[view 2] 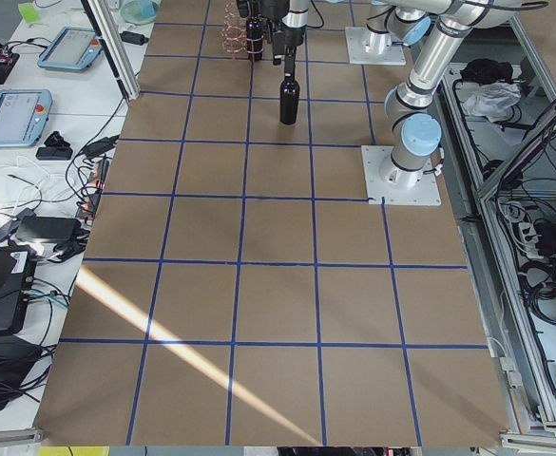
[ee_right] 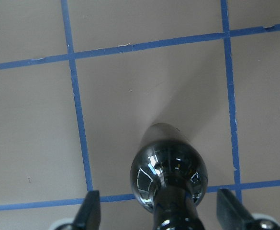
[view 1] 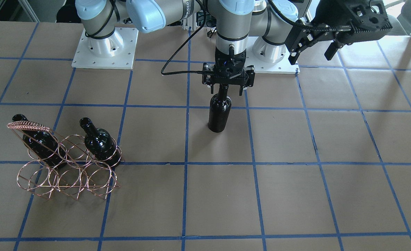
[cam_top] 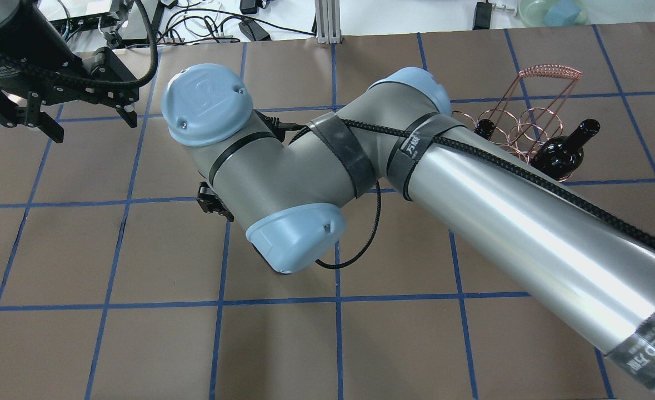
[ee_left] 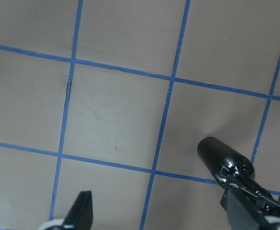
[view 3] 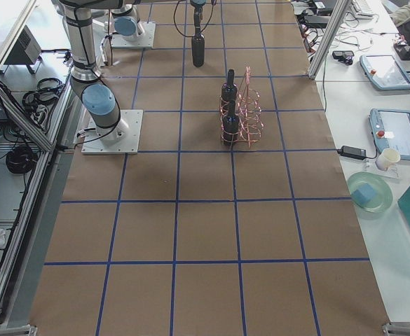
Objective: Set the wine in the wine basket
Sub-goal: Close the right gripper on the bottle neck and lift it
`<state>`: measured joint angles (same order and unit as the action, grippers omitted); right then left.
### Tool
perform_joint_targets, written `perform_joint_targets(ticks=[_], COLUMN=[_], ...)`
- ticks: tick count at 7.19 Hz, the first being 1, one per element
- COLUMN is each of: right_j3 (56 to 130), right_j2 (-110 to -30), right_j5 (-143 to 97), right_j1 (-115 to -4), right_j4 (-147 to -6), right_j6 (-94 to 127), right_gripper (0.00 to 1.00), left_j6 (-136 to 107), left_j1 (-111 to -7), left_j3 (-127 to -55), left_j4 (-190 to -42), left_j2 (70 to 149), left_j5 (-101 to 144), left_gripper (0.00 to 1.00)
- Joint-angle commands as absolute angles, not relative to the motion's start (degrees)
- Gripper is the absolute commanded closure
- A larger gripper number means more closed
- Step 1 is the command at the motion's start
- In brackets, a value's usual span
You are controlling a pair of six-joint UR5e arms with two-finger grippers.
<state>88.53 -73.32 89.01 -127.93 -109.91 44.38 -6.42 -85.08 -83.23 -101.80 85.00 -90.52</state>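
A glossy black wine bottle [view 1: 220, 113] stands upright on the brown table near the middle. My right gripper [view 1: 227, 87] hangs straight over it, open, with one finger on each side of the slim neck. In the right wrist view the fingers [ee_right: 91, 206] stand well apart from the bottle [ee_right: 168, 172]. The copper wire wine basket [view 1: 57, 179] stands on the table's right side and holds two alike bottles [view 1: 100, 141]. My left gripper [view 1: 311, 55] is open and empty, raised near its base. From its wrist view the bottle [ee_left: 218, 155] shows below.
The basket [cam_top: 527, 119] shows behind my right arm's long grey link [cam_top: 527, 222], which hides the standing bottle in the overhead view. White base plates [view 1: 104, 47] lie at the robot's side. Blue tape lines grid the brown table.
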Motion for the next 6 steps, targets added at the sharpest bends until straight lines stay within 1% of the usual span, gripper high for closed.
perform_joint_targets(ticks=[1, 2, 3, 4, 5, 6], right_j3=[88.59, 88.59, 88.59, 88.59, 88.59, 88.59], right_j2=[-72.86, -72.86, -73.12, -73.39, -73.48, -73.48], right_j5=[89.21, 89.12, 89.3, 89.64, 89.74, 89.65], right_j1=[-128.5, -128.5, -128.5, -128.41, -128.41, -128.41], right_j4=[-108.38, -107.76, -106.62, -106.7, -106.61, -106.7], right_j6=[45.35, 45.61, 45.79, 45.27, 45.26, 45.79], right_gripper=[0.39, 0.33, 0.33, 0.35, 0.39, 0.41], left_j6=[-6.42, -6.42, -6.42, -6.42, -6.42, -6.5], left_j1=[-85.08, -85.08, -85.08, -85.08, -85.08, -85.08], left_j3=[-83.23, -83.41, -83.41, -83.41, -83.5, -83.5], left_j4=[-101.87, -101.87, -101.87, -101.87, -101.87, -101.95], left_j2=[84.99, 84.73, 84.73, 84.64, 84.64, 84.64], left_j5=[-90.53, -90.53, -90.53, -90.53, -90.53, -90.53], left_gripper=[0.0, 0.0, 0.0, 0.0, 0.0, 0.0])
